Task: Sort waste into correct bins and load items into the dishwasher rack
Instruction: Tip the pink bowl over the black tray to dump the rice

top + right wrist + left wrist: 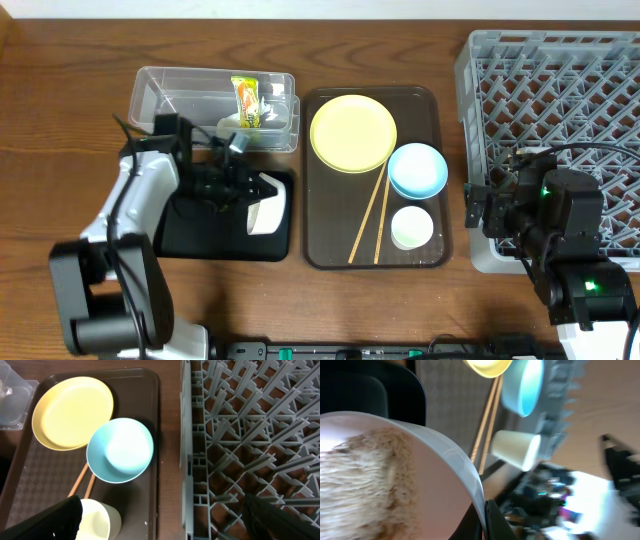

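Note:
My left gripper (240,185) is shut on the rim of a white bowl (268,208), which is tipped on its side over the black tray (215,240). In the left wrist view the bowl (445,455) holds whitish food scraps (360,485), with the jaws (487,520) pinching its rim. The clear tub (170,90) holds the green-and-yellow wrapper (246,100) and a white paper scrap (232,125). The yellow plate (352,132), blue bowl (417,168), white cup (412,227) and chopsticks (372,215) lie on the brown tray. My right gripper (480,205) is open and empty at the grey rack's (560,90) left front corner.
The brown serving tray (325,255) lies between the black tray and the rack. The right wrist view shows the plate (72,412), blue bowl (120,450), cup (100,522) and rack lattice (250,435). Bare wooden table (60,120) lies to the far left.

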